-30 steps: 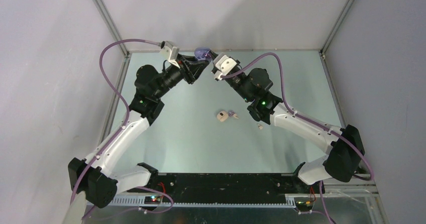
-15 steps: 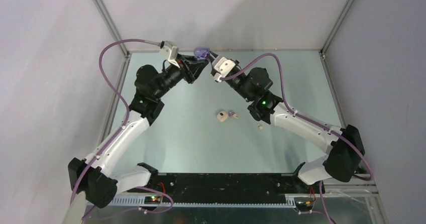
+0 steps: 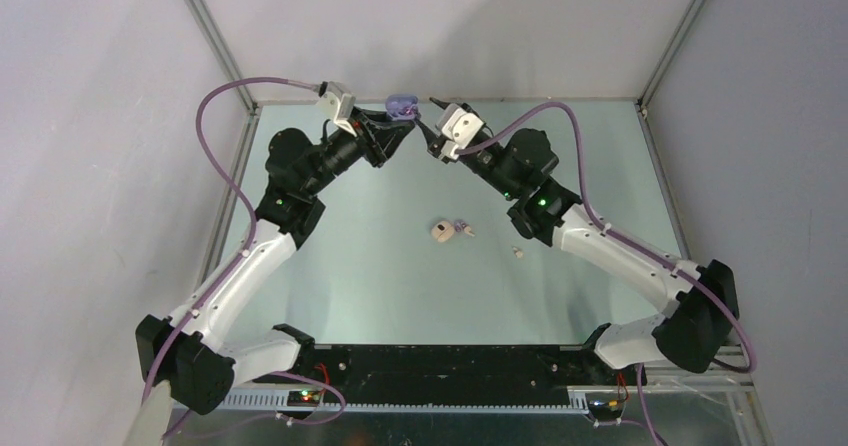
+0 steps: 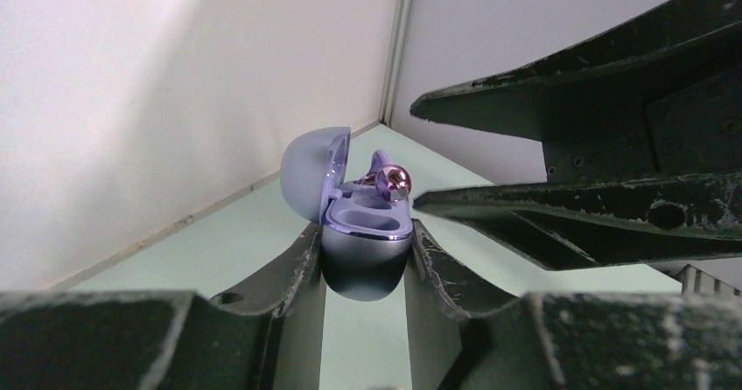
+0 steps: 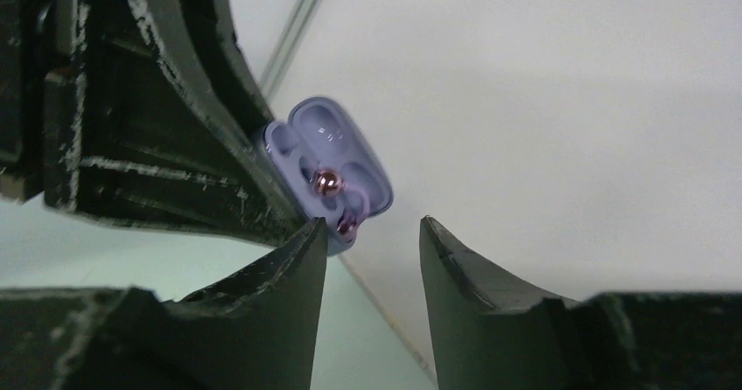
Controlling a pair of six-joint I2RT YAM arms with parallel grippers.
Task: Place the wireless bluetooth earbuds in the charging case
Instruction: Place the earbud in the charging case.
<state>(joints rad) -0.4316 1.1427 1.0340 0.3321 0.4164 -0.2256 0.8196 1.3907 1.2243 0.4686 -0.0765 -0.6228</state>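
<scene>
My left gripper [image 3: 400, 118] is shut on the lavender charging case [image 4: 363, 241], holding it raised at the back of the table with its lid open. A lavender earbud [image 4: 390, 180] with a shiny pink tip sticks up out of the case's far well. In the right wrist view the case [image 5: 337, 149] shows two pink tips [image 5: 327, 181] inside. My right gripper [image 5: 374, 224] is open just beside the case, nothing between its fingers [image 4: 490, 211]. On the table lie a lavender earbud [image 3: 462, 228] and a white earbud [image 3: 518, 253].
A beige rounded piece [image 3: 440, 232] lies next to the lavender earbud at mid table. White walls and metal frame posts [image 3: 215, 41] close in the back and sides. Both arms meet near the back wall, above the pale green table [image 3: 400, 286].
My right gripper went from shut at the case to open and drew back a little to the right. The earbud stayed in the case. The left gripper held still.
</scene>
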